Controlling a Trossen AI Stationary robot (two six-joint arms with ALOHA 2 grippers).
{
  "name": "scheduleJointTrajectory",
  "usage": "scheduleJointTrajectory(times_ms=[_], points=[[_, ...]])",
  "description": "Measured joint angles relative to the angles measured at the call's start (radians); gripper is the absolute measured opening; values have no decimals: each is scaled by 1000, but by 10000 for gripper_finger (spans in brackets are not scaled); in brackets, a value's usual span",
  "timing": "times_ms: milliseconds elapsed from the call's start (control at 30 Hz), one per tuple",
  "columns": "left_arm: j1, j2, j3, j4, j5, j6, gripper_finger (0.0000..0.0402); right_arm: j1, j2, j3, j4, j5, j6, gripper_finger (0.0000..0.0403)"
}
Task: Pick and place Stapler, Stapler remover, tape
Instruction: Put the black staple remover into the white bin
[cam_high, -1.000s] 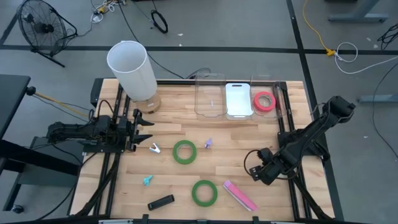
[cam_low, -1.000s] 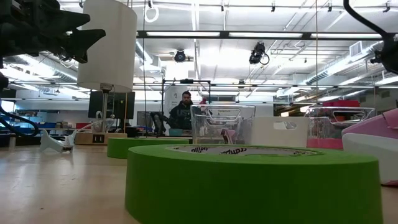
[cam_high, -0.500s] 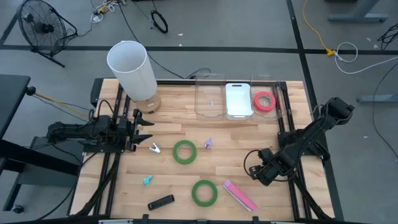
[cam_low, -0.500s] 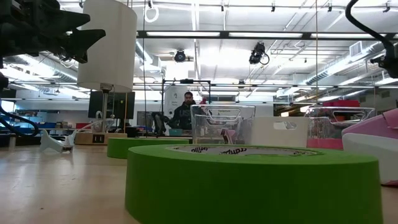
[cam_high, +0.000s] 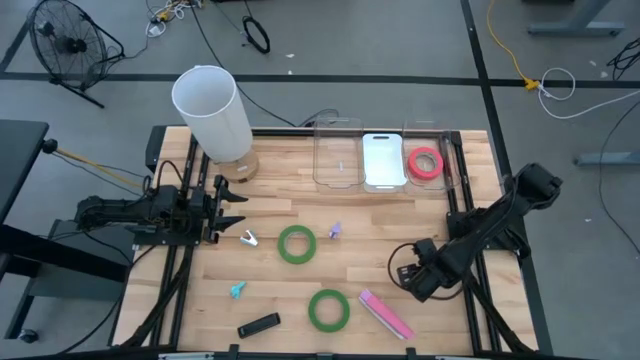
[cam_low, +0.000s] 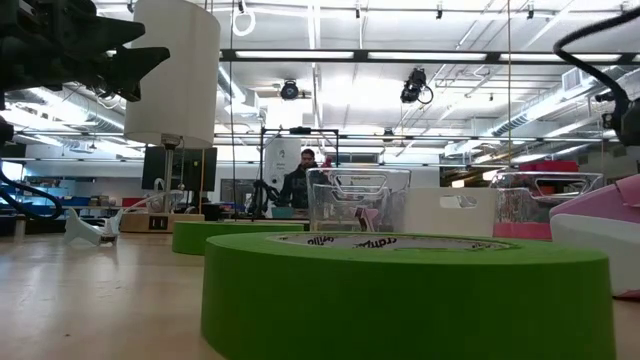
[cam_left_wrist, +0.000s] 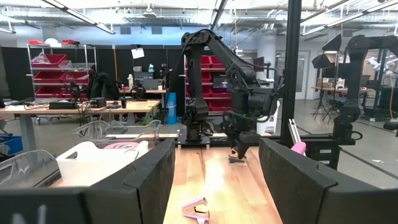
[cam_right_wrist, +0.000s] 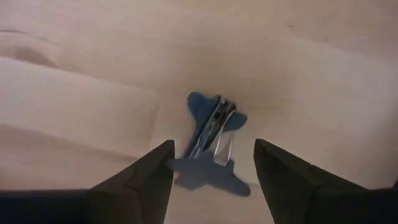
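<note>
Wooden table is carrying two green tape rolls; red tape is sitting in a clear bin. Right gripper is hovering, fingers spread, over a blue staple remover. Left gripper is waiting, spread.

The table is pale, matt plank wood. Between the right gripper fingers lies a staple remover with blue plastic wings and shiny metal jaws. The far bins look like clear, glossy plastic; the green tape looks matt.
</note>
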Motion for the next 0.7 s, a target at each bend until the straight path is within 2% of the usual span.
scheduleJointTrajectory(times_ms=[100,267,533,700], points=[[0,0,0,0,0,0,236,-5,8,0,1,-15,-5,194],[0,0,0,0,0,1,236,-16,6,2,0,-5,-68,99],[0,0,0,0,0,1,236,-56,-13,-1,-25,0,-144,103],[0,0,0,0,0,1,236,-110,-80,-1,-83,33,-237,103]])
